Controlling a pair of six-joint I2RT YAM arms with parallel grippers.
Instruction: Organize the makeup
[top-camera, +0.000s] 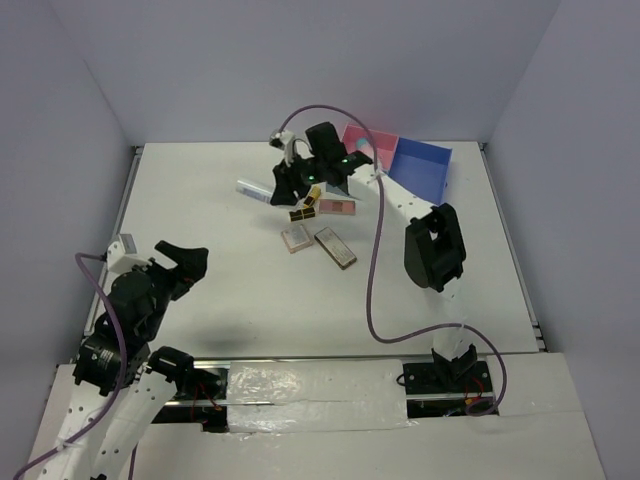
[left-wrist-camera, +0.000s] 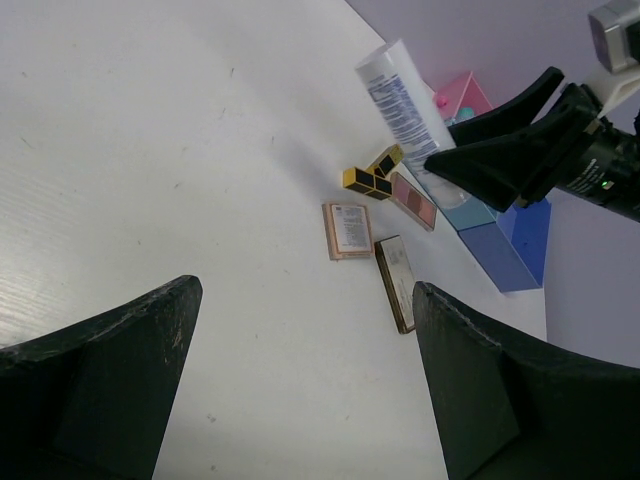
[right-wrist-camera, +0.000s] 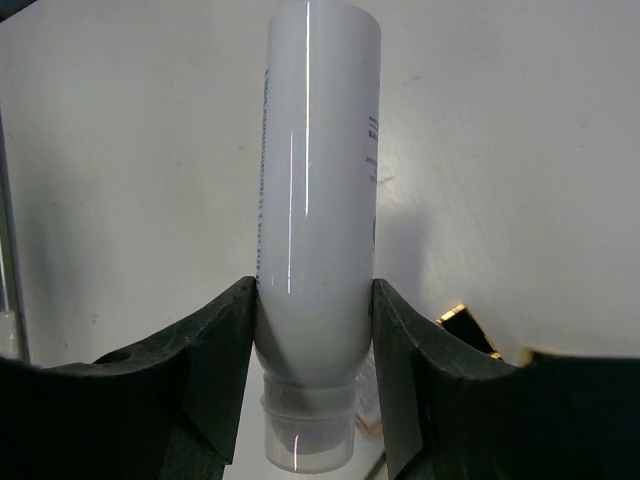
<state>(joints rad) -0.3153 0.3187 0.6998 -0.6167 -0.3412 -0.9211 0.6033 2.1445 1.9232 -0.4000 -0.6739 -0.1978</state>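
"White plastic tube (right-wrist-camera: 315, 180): where is it?"

"Pinched in the right gripper (right-wrist-camera: 312, 290). Its 2 black fingers (right-wrist-camera: 215, 340) press the tube's sides just above the clear cap (right-wrist-camera: 305, 440), and the body points away from the wrist camera. From above, the tube lies left of the pink-and-blue box (top-camera: 425, 165), well apart from it. Whether it touches the table (top-camera: 220, 310) I cannot tell."

"And the rest of the makeup?"

"All of it is nearer the arm bases than the box is. 2 black-and-gold lipsticks (top-camera: 304, 210) lie touching each other in a V, just beside the held tube. 1 pink palette (top-camera: 337, 207) lies flat just beside them, on their box side. A pale palette (top-camera: 297, 238) and a brown palette (top-camera: 336, 248) lie flat a little nearer the bases, just beside each other."

"What about the other arm?"

"The left gripper (top-camera: 185, 262) is spread wide with nothing between its fingers. It hovers over the table far to the left of the box and well apart from every piece. Its camera looks across the palettes toward the box."
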